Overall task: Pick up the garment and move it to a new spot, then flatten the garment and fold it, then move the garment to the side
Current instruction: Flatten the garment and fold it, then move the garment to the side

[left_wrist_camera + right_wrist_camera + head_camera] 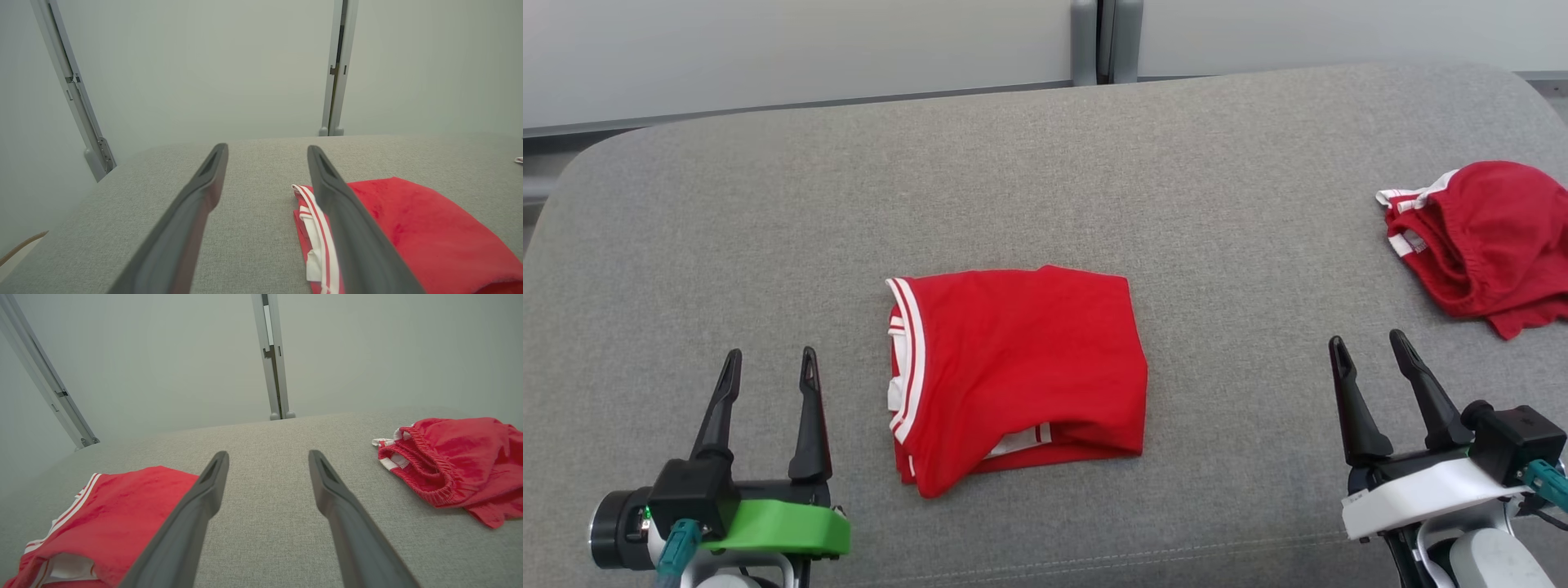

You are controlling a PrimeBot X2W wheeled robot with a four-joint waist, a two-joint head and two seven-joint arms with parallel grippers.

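Note:
A red garment point(1021, 367) with white stripes lies folded in a rough square at the middle of the grey cushion point(1045, 163). It also shows as the red garment point(412, 228) to the right of my left fingers and the red garment point(110, 514) at the lower left of the right wrist view. My left gripper point(768, 367) stands open at the lower left, apart from the cloth, nothing between its fingers. My right gripper point(1368, 347) stands open at the lower right, also empty.
A second red piece of clothing point(1486, 241) with an elastic waistband lies crumpled at the cushion's right edge, also seen as red clothing point(453, 461). Pale wall panels with a grey post point(1104, 41) stand behind the cushion. Bare grey cushion surrounds the folded cloth.

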